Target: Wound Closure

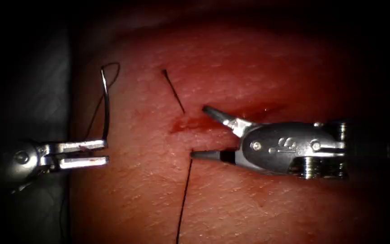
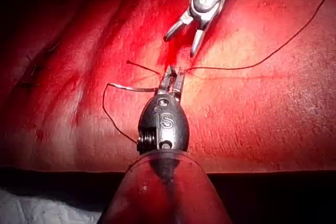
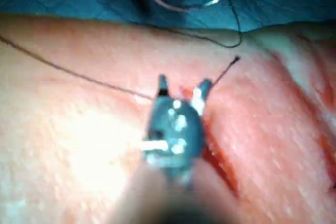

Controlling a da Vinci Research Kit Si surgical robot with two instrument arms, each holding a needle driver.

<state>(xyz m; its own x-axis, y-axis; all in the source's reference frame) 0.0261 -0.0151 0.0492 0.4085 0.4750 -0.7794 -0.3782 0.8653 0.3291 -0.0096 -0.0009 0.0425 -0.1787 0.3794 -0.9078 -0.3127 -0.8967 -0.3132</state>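
Right tool (image 1: 197, 132) level over cut (image 1: 190, 124), jaws spread, empty, left tool (image 1: 106, 152) apparently gripping needle (image 1: 106, 106) off tissue (image 1: 249, 203).

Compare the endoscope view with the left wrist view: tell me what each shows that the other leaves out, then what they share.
Endoscope: red fluid pooled at the cut, distinct from the tissue.
Left wrist: small dark marks on the tissue far from the cut; what they are is unclear.
Shared: the left tool shut on the needle near one end, needle out of the tissue, left of the cut; the right tool open, holding nothing.
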